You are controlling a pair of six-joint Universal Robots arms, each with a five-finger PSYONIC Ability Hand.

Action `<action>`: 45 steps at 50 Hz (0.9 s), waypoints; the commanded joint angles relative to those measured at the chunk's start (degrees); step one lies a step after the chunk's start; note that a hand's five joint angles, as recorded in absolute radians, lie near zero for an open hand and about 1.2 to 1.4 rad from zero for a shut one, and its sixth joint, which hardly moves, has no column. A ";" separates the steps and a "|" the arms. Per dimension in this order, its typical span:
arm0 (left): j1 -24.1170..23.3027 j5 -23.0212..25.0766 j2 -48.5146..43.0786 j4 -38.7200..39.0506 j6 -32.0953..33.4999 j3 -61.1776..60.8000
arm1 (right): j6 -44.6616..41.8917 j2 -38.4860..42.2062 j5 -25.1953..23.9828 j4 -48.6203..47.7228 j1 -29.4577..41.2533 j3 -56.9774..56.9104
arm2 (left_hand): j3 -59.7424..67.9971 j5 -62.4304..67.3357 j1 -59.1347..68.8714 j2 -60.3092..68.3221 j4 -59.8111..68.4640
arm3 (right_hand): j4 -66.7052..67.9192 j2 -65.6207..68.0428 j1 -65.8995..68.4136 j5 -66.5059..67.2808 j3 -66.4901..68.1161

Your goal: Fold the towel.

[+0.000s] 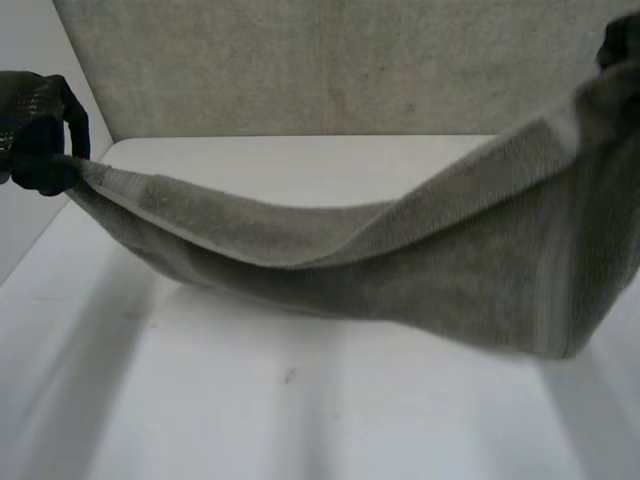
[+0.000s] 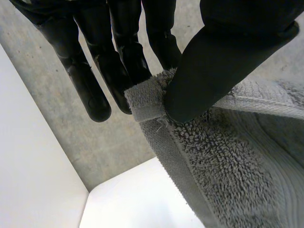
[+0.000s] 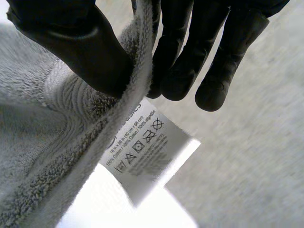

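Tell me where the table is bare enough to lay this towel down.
The table is bare in front of the sagging towel, and a strip is free between it and the back wall. Crowded nowhere: the left hand and right hand pinch its ends in the air.

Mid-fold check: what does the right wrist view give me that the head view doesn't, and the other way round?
Right wrist view: a white care label hanging off the towel edge, beside where the right hand pinches that edge between thumb and fingers. Head view: the left hand holding the other end, and the cloth sagging between them over the white table. Both: the grey towel.
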 commanded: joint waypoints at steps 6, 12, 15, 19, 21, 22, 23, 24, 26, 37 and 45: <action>-2.48 -1.94 -28.01 1.27 5.56 8.90 | -11.27 28.86 10.53 4.58 9.32 -14.84 | 10.43 12.03 12.36 10.23 10.22 | 2.99 3.75 3.72 3.27 3.55; -6.00 -5.27 -40.21 2.93 5.56 29.41 | -6.37 41.75 17.02 -3.38 13.71 -38.60 | 10.43 12.03 12.36 10.23 10.22 | 2.99 3.75 3.72 3.27 3.55; -6.00 -5.89 -42.16 6.55 5.03 40.01 | 1.21 44.59 18.18 -10.45 13.71 -50.26 | 10.43 12.03 12.36 10.23 10.22 | 2.99 3.75 3.72 3.27 3.55; -5.82 -6.15 -41.46 14.61 0.22 49.40 | 11.38 44.24 18.97 -18.51 13.63 -58.86 | 10.43 12.03 12.36 10.23 10.22 | 2.99 3.75 3.72 3.27 3.55; -5.74 -6.15 -40.67 17.07 -2.68 50.12 | 13.34 43.36 18.88 -19.85 13.54 -59.05 | 10.43 12.03 12.36 10.23 10.22 | 2.99 3.75 3.72 3.27 3.55; -5.39 -6.07 -39.62 18.75 -5.40 50.04 | 14.39 42.14 18.88 -20.11 13.54 -58.62 | 10.43 12.03 12.36 10.23 10.22 | 2.99 3.75 3.72 3.27 3.55; -5.38 -6.07 -39.61 18.76 -5.43 50.03 | 14.40 42.13 18.88 -20.11 13.54 -58.61 | 10.43 12.03 12.36 10.23 10.22 | 2.99 3.75 3.72 3.27 3.55; -4.95 -6.15 -39.00 19.81 -7.78 49.77 | 14.66 40.91 18.80 -19.42 13.54 -57.39 | 10.43 12.03 12.36 10.23 10.22 | 2.99 3.75 3.72 3.27 3.55; -4.59 -6.15 -38.82 20.26 -9.74 49.16 | 14.57 40.02 18.71 -18.71 13.54 -55.54 | 10.43 12.03 12.36 10.23 10.22 | 2.99 3.75 3.72 3.27 3.55; -3.71 -5.54 -38.99 21.49 -10.53 34.65 | 13.43 35.98 16.25 -17.48 13.36 -36.38 | 10.43 12.03 12.36 10.23 10.22 | 2.99 3.75 3.72 3.27 3.55; -3.63 -5.36 -41.72 26.15 -7.28 18.31 | 7.63 37.38 12.03 -18.53 13.36 -19.94 | 10.43 12.03 12.36 10.23 10.22 | 2.99 3.75 3.72 3.27 3.55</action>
